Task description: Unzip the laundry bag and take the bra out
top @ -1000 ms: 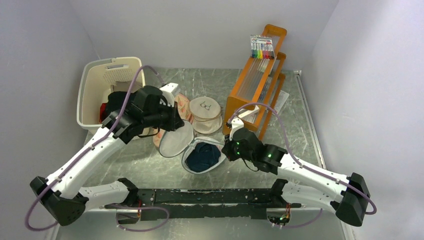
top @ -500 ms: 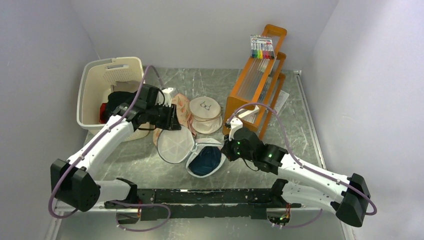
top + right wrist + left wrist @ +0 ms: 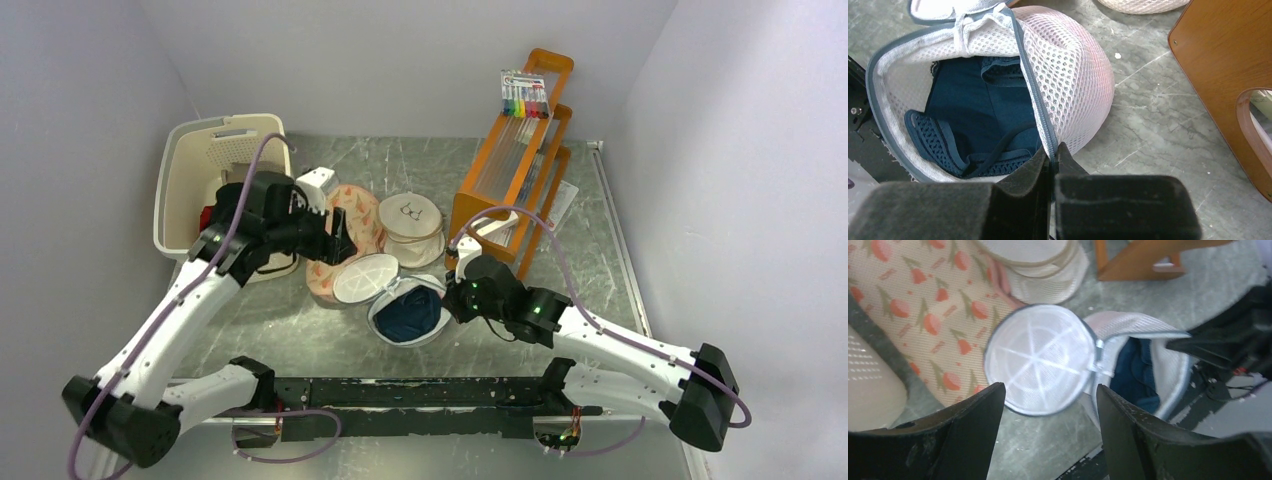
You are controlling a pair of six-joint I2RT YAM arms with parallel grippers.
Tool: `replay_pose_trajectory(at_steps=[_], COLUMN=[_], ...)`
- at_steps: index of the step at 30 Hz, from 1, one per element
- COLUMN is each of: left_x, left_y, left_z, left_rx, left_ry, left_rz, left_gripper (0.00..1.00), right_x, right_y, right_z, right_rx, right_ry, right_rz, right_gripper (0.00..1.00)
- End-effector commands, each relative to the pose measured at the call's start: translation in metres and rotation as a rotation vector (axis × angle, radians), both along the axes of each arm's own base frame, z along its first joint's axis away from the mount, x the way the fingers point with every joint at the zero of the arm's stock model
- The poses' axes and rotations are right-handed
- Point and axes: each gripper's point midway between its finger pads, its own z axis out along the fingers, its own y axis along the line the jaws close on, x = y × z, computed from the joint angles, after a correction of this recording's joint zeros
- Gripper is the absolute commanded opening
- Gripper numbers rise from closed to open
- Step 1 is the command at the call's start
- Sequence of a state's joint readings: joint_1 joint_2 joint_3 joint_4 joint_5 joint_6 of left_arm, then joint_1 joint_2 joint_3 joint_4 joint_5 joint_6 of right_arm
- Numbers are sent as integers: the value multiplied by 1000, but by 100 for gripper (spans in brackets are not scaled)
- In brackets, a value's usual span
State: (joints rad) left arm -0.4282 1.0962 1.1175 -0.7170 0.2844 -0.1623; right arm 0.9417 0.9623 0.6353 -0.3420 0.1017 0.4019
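Soft, light and floppy, the dark navy fabric bra (image 3: 973,100) should lift easily by its band. It lies crumpled inside the unzipped round white mesh laundry bag (image 3: 1075,65) mid-table, flat lid (image 3: 1040,357) open toward ten o'clock. The right gripper (image 3: 1053,162) pinches the bag's grey rim at three o'clock; the left gripper (image 3: 1048,397) hangs wide, empty.

The laundry bag (image 3: 1073,65) is white mesh, grey-rimmed, the bra (image 3: 973,110) navy, the peach bag (image 3: 923,305) bears seemingly orange flowers, and the bench (image 3: 1158,100) is grey-veined.
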Motion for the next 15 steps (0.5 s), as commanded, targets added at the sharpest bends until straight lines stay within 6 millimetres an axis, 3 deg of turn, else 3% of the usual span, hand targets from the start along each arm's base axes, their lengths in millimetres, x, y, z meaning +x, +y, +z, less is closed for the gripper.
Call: replay_pose_trajectory(at_steps=[1,7,11,15], left_x=[-38,-74,-84,-92], left_y=[-16,-59,-90,-117], left_z=[5,6,-12,-30], left_rx=[-79,-163,-121,-47], left_ry=[51,75,78,55], left_rz=[-55,-125,-139,-126], left_gripper=[78,74,68,55], right_x=[4,5,4,2], right_y=[1,0,2,3], right_z=[13,14,15,15], right_rx=[26,24,30,43], right_ry=[-40,-44,-40,-38], right_rz=[4,1,5,12], right_gripper=[0,0,0,0])
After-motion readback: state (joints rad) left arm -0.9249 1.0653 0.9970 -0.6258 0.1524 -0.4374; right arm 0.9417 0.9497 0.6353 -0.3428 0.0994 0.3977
